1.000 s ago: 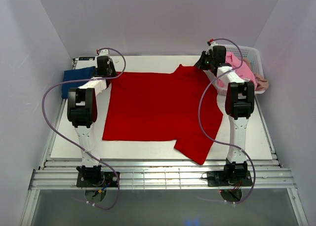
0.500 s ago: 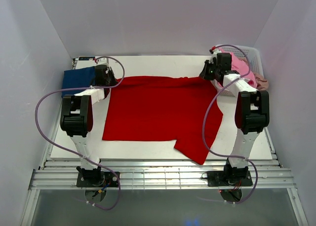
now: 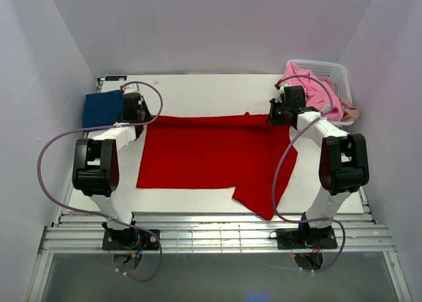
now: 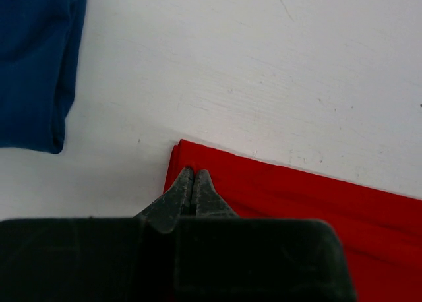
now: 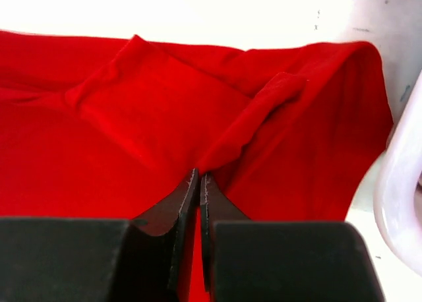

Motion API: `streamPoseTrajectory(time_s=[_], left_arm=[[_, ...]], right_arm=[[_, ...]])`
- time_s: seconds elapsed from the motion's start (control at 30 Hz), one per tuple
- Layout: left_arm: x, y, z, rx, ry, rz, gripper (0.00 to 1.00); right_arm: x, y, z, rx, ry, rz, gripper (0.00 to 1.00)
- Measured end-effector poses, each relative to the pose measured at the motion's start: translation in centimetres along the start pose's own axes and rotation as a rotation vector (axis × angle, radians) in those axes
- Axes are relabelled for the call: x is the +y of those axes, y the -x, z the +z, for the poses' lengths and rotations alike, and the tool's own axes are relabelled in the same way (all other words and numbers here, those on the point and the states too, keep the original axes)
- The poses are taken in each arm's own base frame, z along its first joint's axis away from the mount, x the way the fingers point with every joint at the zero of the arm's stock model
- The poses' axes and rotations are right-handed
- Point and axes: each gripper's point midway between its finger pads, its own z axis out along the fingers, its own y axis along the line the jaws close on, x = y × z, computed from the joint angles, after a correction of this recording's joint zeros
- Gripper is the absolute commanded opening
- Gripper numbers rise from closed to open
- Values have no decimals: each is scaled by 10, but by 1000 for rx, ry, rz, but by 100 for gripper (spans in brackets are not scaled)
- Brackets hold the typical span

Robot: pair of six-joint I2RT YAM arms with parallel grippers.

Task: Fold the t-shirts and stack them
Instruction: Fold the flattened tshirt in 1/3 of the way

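The red t-shirt [image 3: 211, 155] lies spread on the white table, its far edge folded toward me. My left gripper [image 3: 137, 111] is shut on the shirt's far left corner [image 4: 191, 158]. My right gripper [image 3: 279, 112] is shut on its far right part, with bunched cloth [image 5: 244, 127] just past the fingertips. A folded navy blue t-shirt [image 3: 102, 108] lies at the far left, also seen in the left wrist view [image 4: 33, 64]. A pink t-shirt [image 3: 316, 91] hangs out of the basket, with a beige one [image 3: 349, 111] beside it.
The white lattice basket [image 3: 333, 71] stands at the far right corner; its rim [image 5: 399, 183] shows close to my right gripper. A sleeve of the red shirt [image 3: 260, 200] reaches toward the table's front edge. White walls enclose the table.
Both grippers have pulled the red shirt's far edge toward me, folding the top part over. The sleeve bump at the far edge has flattened into a straight fold line.
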Motion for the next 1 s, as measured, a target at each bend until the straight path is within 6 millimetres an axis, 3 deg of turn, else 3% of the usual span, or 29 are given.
streamPoseTrajectory(time_s=[0.17,0.4,0.47,0.5,0.53,0.57,0.6,0.63,0.67,0.77,0.83,0.87,0.9,0.93,0.97,1.0], left_arm=[[4,3,-7,-6,23,-8,0],[12,-24,-6,92,57,8,0],[16,-35,-4,130,72,17,19],[18,-42,-4,152,82,24,27],[21,-47,-5,172,94,26,36],[24,-53,-5,191,107,30,58],[27,-57,-6,205,121,37,65],[30,-59,-7,211,139,34,66],[32,-59,-8,208,153,28,64],[36,-54,-14,175,184,20,52],[35,-48,-24,143,191,14,45],[30,-41,-32,107,181,9,40],[23,-33,-38,78,167,7,26],[12,-23,-45,40,141,0,18],[-3,-10,-51,-3,103,0,13],[-25,4,-58,-53,51,1,1]], right_arm=[[-3,-16,-5,36,-42,-2,8],[-12,-38,-7,103,-95,2,8],[-13,-46,-8,126,-106,3,10],[-14,-49,-9,137,-116,4,18],[-15,-52,-9,146,-123,7,37],[-16,-54,-10,155,-132,11,43],[-17,-56,-10,162,-142,7,45],[-19,-59,-11,168,-150,2,49],[-20,-62,-11,173,-156,-1,56],[-20,-68,-19,176,-166,-8,61],[-17,-60,-30,146,-164,-18,63],[-15,-51,-35,115,-160,-24,64],[-13,-41,-40,79,-155,-34,64],[-11,-30,-45,46,-151,-44,64],[-9,-19,-48,17,-147,-50,64],[-7,-9,-48,-9,-144,-56,64]])
